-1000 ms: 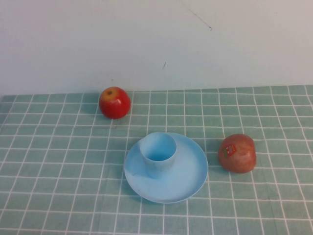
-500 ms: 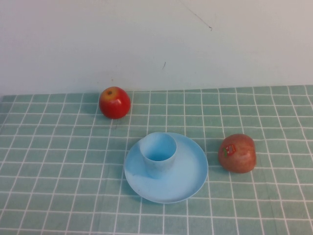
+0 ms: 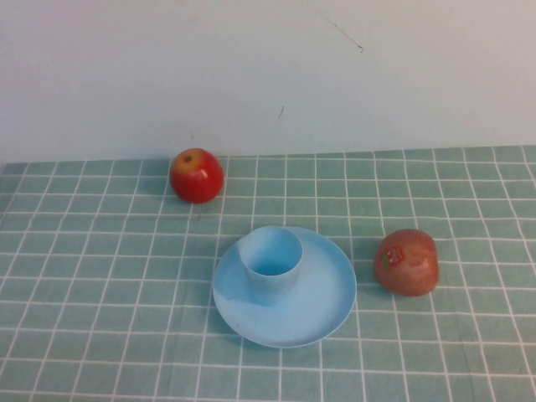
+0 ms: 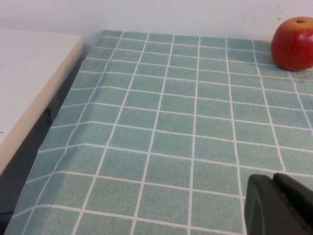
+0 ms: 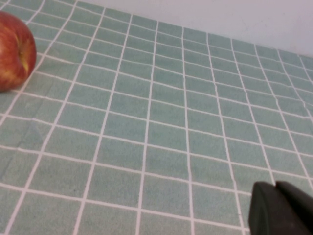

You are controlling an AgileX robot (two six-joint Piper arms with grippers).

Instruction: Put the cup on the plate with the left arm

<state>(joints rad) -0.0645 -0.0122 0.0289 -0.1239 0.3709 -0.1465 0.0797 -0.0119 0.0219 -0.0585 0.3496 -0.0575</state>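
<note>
The light blue cup (image 3: 270, 264) stands upright on the round light blue plate (image 3: 322, 306), towards the plate's left side, near the middle of the checked cloth. Neither arm shows in the high view. In the left wrist view my left gripper (image 4: 275, 182) hangs shut and empty over bare cloth, with a red apple (image 4: 294, 44) far ahead of it. My right gripper (image 5: 275, 188) is shut and empty too, over bare cloth, well away from a reddish apple (image 5: 13, 51).
A bright red apple (image 3: 197, 175) lies behind the plate to the left, near the white wall. A duller red apple with a sticker (image 3: 407, 261) sits just right of the plate. The cloth's left edge drops beside a white surface (image 4: 29, 78).
</note>
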